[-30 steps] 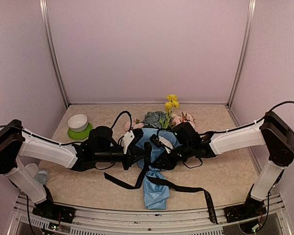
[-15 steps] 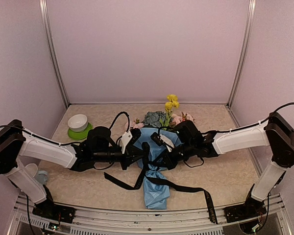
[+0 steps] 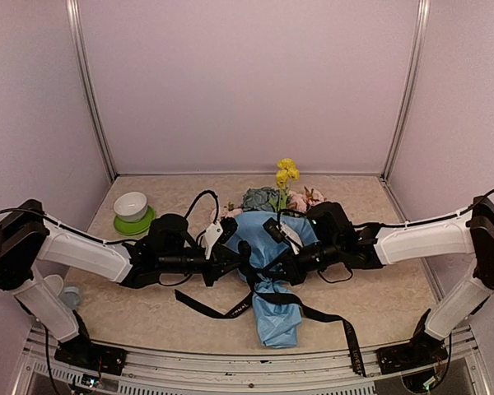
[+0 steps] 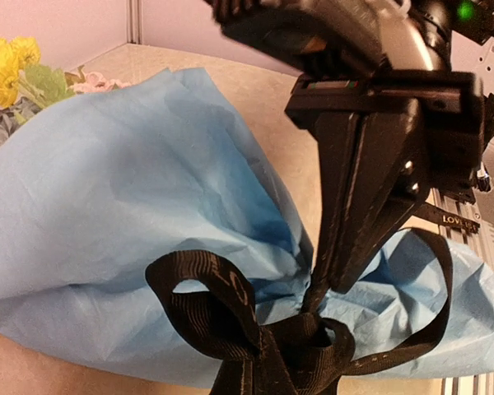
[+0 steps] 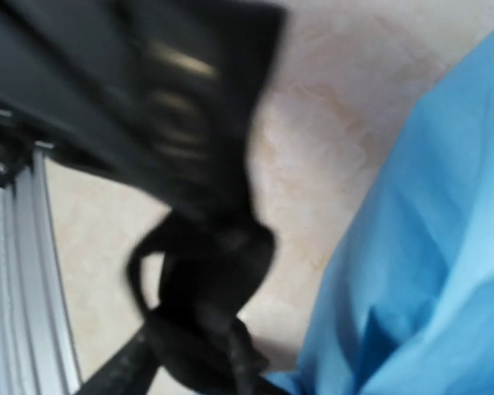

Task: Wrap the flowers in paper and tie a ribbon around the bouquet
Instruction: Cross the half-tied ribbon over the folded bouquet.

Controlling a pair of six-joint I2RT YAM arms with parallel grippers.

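Note:
The bouquet [image 3: 267, 247] lies mid-table, its light-blue paper [image 4: 132, 206] wrapped as a cone around the flowers [image 3: 284, 185], whose yellow, blue-green and pink heads poke out at the far end. A black ribbon [image 3: 321, 314] circles the cone's narrow neck, looped into a loose knot [image 4: 288, 346]. My left gripper [image 3: 245, 265] is shut on the ribbon from the left; its own fingers are hidden in the left wrist view. My right gripper [image 4: 333, 284] is shut on a strand just above the knot. In the blurred right wrist view, the knot [image 5: 206, 313] lies beside the paper [image 5: 428, 247].
A white bowl on a green saucer [image 3: 132, 216] stands at the back left. A small pale cup [image 3: 62, 290] sits by the left arm's base. Loose ribbon ends trail towards the metal rail [image 3: 247, 362] at the near edge. Walls close in three sides.
My right gripper closed on the ribbon and the right arm drew to the right. The bouquet and its paper tail shifted right with it. The left arm barely moved.

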